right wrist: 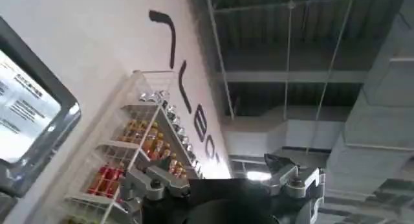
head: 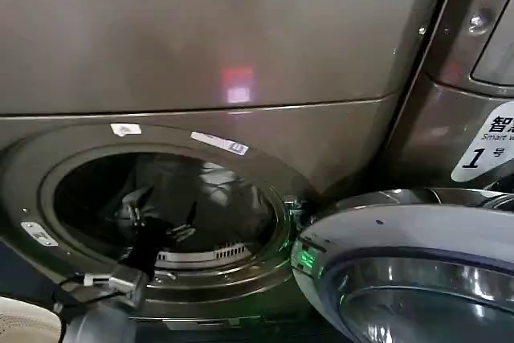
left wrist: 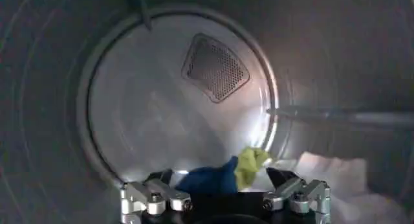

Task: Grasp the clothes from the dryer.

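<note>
The dryer point(head: 241, 54) is a bronze-grey front loader, and its round porthole point(head: 165, 202) stands open. My left arm reaches through it, with the left gripper point(head: 157, 218) inside the drum. In the left wrist view the clothes lie on the drum floor just ahead: a navy piece point(left wrist: 207, 179), a yellow-green piece point(left wrist: 249, 166) and whitish cloth point(left wrist: 330, 175). The left gripper point(left wrist: 220, 180) is open, its fingers either side of the navy piece and apart from it. My right gripper point(right wrist: 217, 170) is open and empty, pointing up at a wall and ceiling.
The dryer's door point(head: 409, 263) hangs open at the lower right, its glass bowl facing me. A second machine with a white "1" label point(head: 482, 150) stands to the right. The drum's back wall carries a perforated vent point(left wrist: 215, 68). A shelf of bottles point(right wrist: 139, 147) is near the right arm.
</note>
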### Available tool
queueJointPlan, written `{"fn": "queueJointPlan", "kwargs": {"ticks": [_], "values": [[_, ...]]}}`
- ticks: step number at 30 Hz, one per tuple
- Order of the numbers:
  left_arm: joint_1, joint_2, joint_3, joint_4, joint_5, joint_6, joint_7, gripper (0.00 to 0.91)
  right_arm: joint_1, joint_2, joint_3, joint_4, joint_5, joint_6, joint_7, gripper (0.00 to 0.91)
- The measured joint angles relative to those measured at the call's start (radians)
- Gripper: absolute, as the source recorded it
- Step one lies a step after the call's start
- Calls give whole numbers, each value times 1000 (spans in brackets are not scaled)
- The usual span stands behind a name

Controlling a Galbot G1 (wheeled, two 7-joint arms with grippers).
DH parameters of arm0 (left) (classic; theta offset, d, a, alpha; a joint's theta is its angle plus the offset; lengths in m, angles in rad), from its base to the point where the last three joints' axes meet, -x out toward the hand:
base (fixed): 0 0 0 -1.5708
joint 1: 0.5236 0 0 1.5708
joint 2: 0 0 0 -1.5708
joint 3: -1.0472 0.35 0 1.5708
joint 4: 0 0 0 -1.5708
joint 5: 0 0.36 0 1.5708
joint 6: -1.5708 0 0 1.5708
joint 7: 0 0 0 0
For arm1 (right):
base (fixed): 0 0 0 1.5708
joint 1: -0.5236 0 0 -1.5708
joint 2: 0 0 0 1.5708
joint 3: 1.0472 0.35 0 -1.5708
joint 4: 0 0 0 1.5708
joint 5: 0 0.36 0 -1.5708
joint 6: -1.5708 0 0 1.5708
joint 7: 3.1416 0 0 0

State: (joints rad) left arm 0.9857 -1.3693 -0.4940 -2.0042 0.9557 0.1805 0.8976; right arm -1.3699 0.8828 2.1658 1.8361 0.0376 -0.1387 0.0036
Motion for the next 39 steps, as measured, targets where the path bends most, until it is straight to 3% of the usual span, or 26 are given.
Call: {"fn": "queueJointPlan", "kwargs": {"ticks": [13,26,39], "values": [[-221,-74,-11,193,200,-144,331,907,-9,6,4,7,-1,-1,-10,907],[-307,-117,2,369,284,-158,419,907,-25,-2,0,20,3,-9,-23,907],[-373,-110,6,531,279,-148,443,907,-45,3,6,26,9,-9,-24,907]]}}
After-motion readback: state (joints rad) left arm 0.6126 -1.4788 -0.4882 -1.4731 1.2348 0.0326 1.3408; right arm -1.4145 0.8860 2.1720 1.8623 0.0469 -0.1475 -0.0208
